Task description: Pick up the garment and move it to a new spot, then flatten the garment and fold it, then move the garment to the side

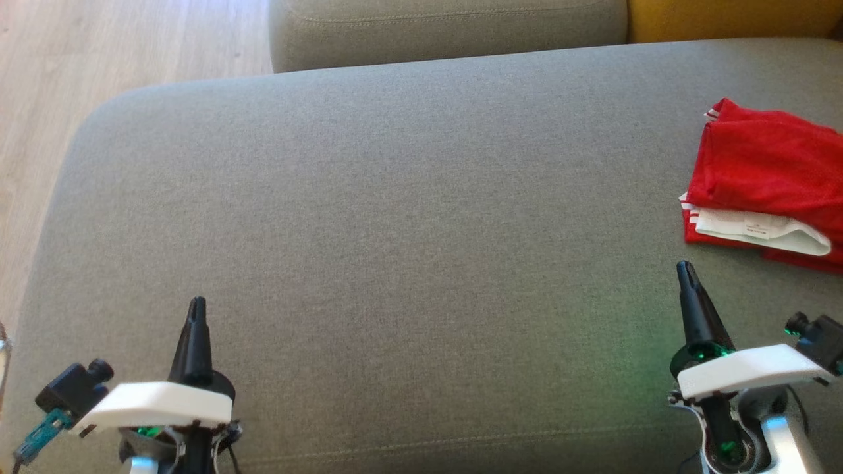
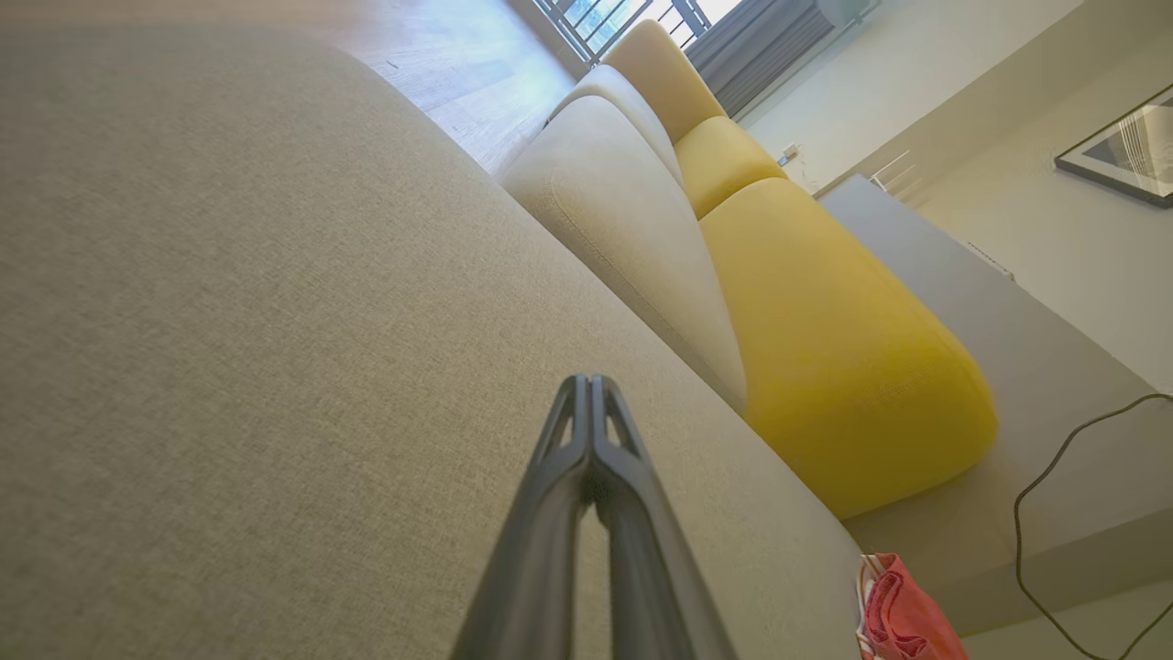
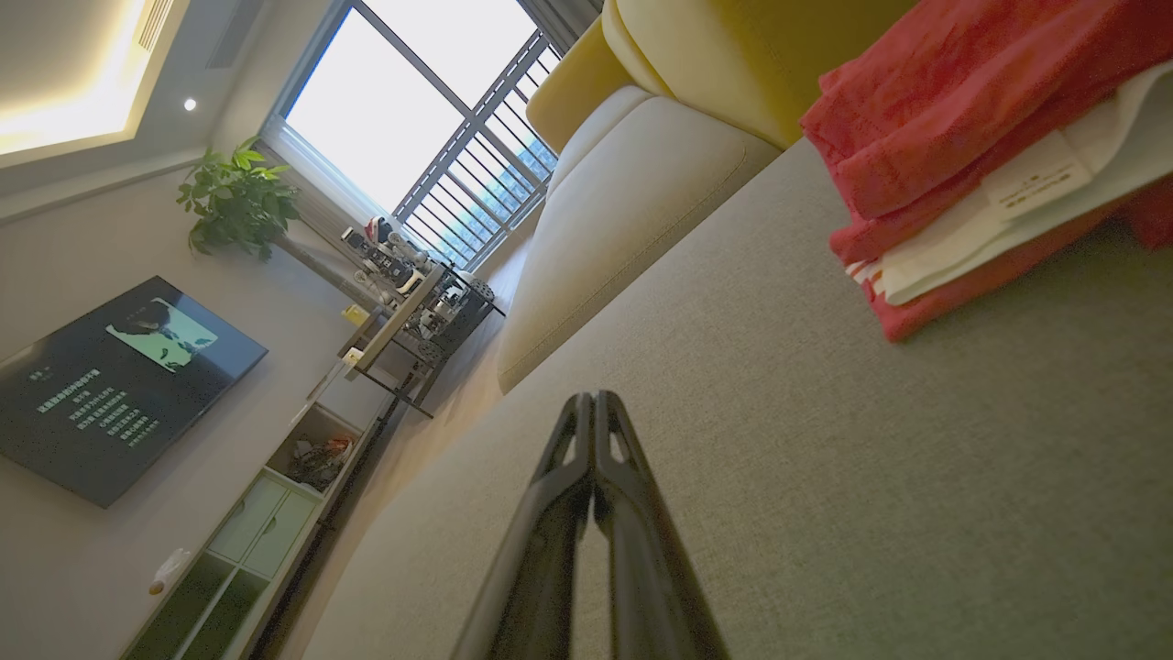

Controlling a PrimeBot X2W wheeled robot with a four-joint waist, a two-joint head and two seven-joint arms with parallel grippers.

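Right gripper [image 1: 686,270]: fingers pressed together, nothing between them, hovering low over the grey sofa seat [image 1: 395,197] at its near right. Left gripper [image 1: 197,304]: likewise closed and empty, at the near left. Red garment [image 1: 767,164] lies on the seat at the far right, cut by the head view's right edge, so its full outline cannot be read. It looks like a compact folded stack, with a white band and label [image 1: 757,230] along the edge facing the robot. Key relation: the garment sits just ahead of the right gripper's tip and a little to its right, near but apart. It is well apart from the left gripper, with the whole bare width of the seat between them. The visible near edge runs roughly left to right, tilting slightly away toward the left. Judgement: the right arm is the nearer one for any contact. Reaching would need a short forward, slightly rightward move, and the fingers must part first. The broad bare seat to the left would suit spreading the garment.
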